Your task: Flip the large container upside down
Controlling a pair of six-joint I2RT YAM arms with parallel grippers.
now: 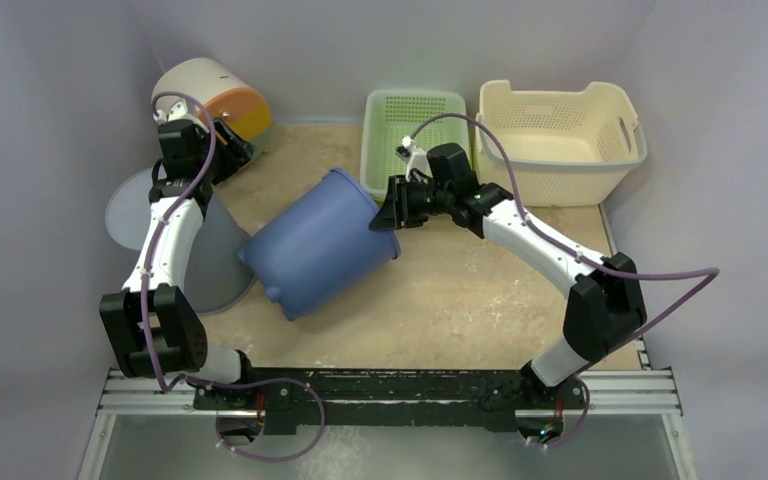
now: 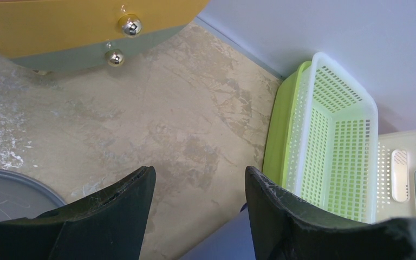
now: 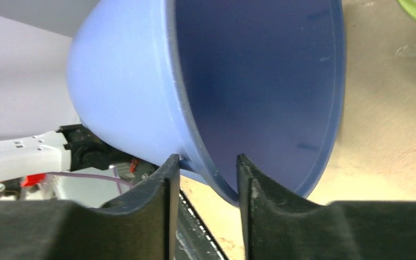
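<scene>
Blue container (image 1: 315, 245) lay tipped on its side in the middle of the counter (image 1: 460, 300), its mouth facing the green basket (image 1: 410, 130) and its base close against the upturned grey bin (image 1: 125, 215). The right gripper (image 1: 385, 215) was at the mouth. In the wrist view its fingers (image 3: 157, 184) stood on either side of the rim, one outside the wall and one inside. I could not tell whether they were pinching the rim or had let it go. The left gripper (image 2: 200, 173) was released and held nothing, off by the orange-and-white bin (image 1: 205, 95), well apart from the container.

The flip looked only half made. Because the wall is round, the container could roll toward the grey bin or the left arm if the rim was loose. It could also rock back onto its base instead of settling mouth down. A push from so close to the green basket might shove that basket too.
</scene>
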